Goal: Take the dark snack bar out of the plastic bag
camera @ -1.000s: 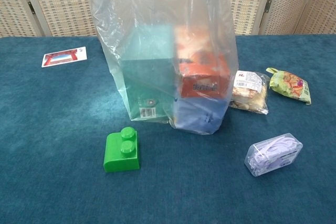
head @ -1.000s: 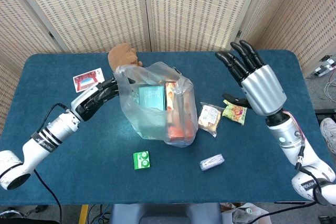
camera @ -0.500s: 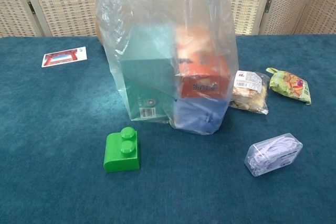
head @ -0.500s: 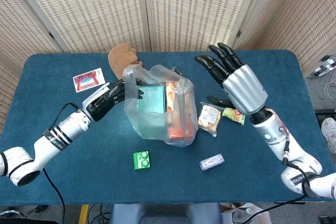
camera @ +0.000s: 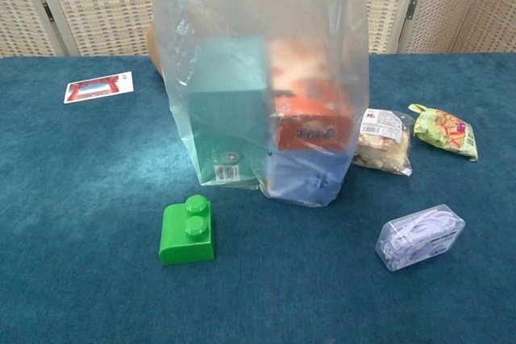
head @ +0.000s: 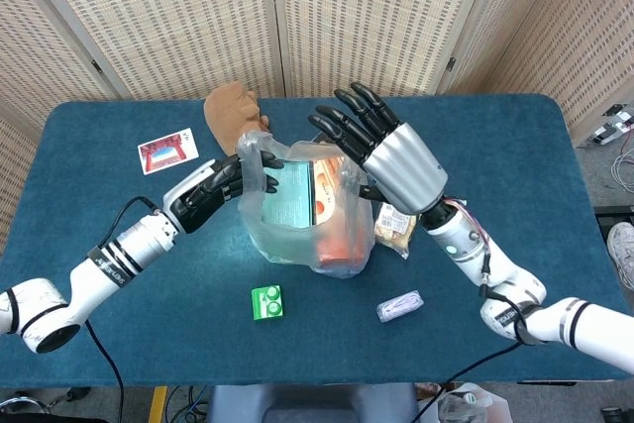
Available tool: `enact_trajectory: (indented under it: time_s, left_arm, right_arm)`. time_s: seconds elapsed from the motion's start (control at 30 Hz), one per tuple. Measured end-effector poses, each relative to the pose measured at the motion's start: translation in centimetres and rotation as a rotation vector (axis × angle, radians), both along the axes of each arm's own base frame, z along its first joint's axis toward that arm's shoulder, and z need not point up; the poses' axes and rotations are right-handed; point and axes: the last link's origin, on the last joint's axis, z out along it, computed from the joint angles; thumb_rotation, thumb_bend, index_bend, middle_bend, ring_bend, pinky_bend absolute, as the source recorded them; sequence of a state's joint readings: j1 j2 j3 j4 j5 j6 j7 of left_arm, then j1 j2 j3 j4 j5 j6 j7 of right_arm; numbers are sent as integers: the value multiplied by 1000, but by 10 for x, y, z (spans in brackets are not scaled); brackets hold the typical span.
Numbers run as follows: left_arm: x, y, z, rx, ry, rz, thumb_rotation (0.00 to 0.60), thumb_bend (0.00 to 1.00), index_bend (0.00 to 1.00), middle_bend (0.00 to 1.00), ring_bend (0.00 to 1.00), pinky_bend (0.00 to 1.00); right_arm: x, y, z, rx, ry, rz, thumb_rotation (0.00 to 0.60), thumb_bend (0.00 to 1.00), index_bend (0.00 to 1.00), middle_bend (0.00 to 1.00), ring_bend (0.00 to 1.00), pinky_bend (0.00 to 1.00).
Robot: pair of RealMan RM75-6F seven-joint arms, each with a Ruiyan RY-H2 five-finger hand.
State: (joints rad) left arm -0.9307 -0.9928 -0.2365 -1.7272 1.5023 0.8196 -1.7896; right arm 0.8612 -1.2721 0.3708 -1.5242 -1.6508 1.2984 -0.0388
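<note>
Snack bar itself can't be picked out inside the plastic bag [head: 307, 215] (just boxes showing). Left hand [head: 213, 193] grips the bag's left rim; right hand [head: 381, 151], fingers spread and empty, hovers at the bag's right rim.

White arms with black bands and cables; right hand [head: 381, 151] silver-backed, left hand [head: 213, 190] black-fingered

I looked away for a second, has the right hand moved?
Yes. In the head view the right hand has swung left, from over the snack packets to beside the bag's right rim, fingers spread.
</note>
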Motion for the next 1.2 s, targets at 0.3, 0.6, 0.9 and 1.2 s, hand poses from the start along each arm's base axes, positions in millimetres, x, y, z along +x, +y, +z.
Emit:
enact_trajectory:
  time_s: [0.3,0.6,0.9,1.2]
  left_arm:
    - [2,1,0,-20,-11,12,262,271,233,227,260,221]
    - [12,-1,-1,-68,-45,-1,252,271,231,228,266,221]
    - [22,-4,-5,-131,-69,-45,229,271,229,237,268,221]
    - [31,-1,-11,-161,-78,-74,217,271,208,251,268,222]
  right_arm:
    - [26,-9,-5,-44,-80,75,600,113,53,131,46,84]
    - [45,-18,-3,-61,-96,87,600,127,53,131,35,84]
    - [57,-26,-3,-61,-118,72,600,31,19,115,3,79]
    - [72,-27,-10,-30,-131,89,600,0,9,104,0,68]
